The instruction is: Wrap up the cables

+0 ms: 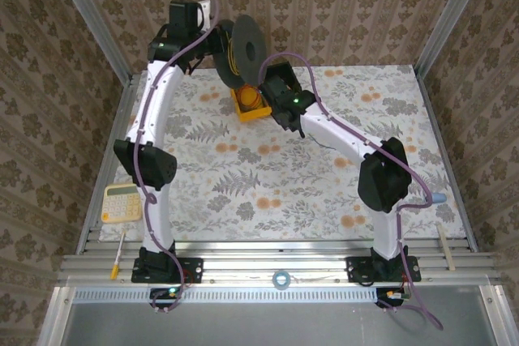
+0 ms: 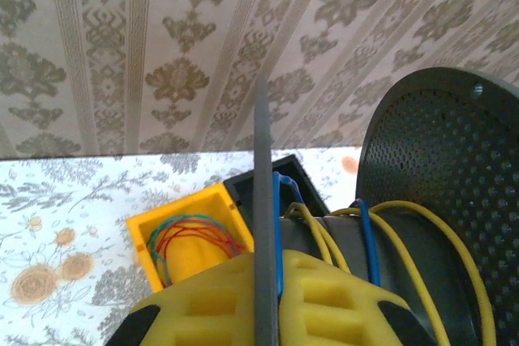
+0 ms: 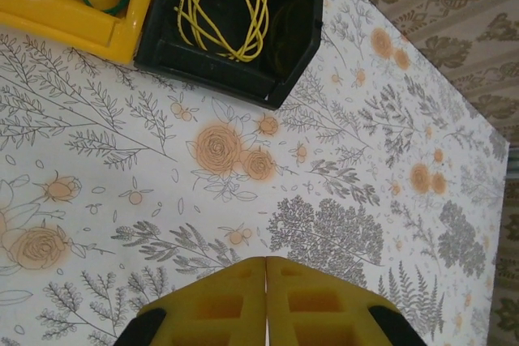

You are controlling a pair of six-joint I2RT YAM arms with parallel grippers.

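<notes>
My left gripper (image 2: pixel 280 263) is shut on the thin near flange (image 2: pixel 263 160) of a dark grey spool (image 1: pixel 240 44), held up at the back of the table. The blue cable (image 2: pixel 279 224) runs between the fingers beside that flange and loops over the hub. The yellow cable (image 2: pixel 405 224) is wound round the hub in several turns. My right gripper (image 3: pixel 266 269) is shut and empty, hanging over the flowered cloth just in front of the bins. A black bin (image 3: pixel 235 54) holds a loose coil of yellow cable (image 3: pixel 223 6).
A yellow bin (image 2: pixel 174 208) with red and green cords sits beside the black bin. A calculator (image 1: pixel 122 202) and a screwdriver (image 1: pixel 119 257) lie at the near left. A tape roll (image 1: pixel 281 279) and a wooden stick (image 1: pixel 443 245) rest on the front rail.
</notes>
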